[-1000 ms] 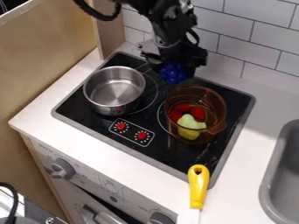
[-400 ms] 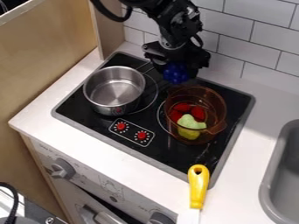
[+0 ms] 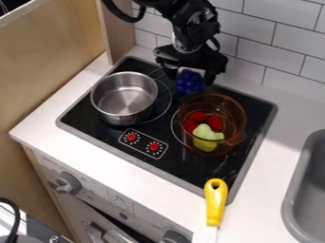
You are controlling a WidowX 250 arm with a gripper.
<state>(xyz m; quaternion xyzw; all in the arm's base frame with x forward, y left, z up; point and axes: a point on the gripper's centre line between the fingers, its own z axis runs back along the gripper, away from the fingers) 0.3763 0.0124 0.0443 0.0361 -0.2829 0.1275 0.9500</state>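
At the stove's back edge my gripper hangs with its two fingers spread apart. A blue bunch of grapes is between and just below them, behind the amber transparent pot. That pot stands on the right of the black stovetop; inside it are red pieces and a yellow-green piece. To the left, a shiny metal pot stands with nothing in it.
A knife with a yellow handle lies at the front right, touching the stovetop's edge. The grey sink is at the right, and a tiled wall rises behind the gripper.
The gripper has shifted slightly right, and its fingers have opened around the blue grapes. The grapes sit slightly lower than about half a second ago. Both pots are unmoved.
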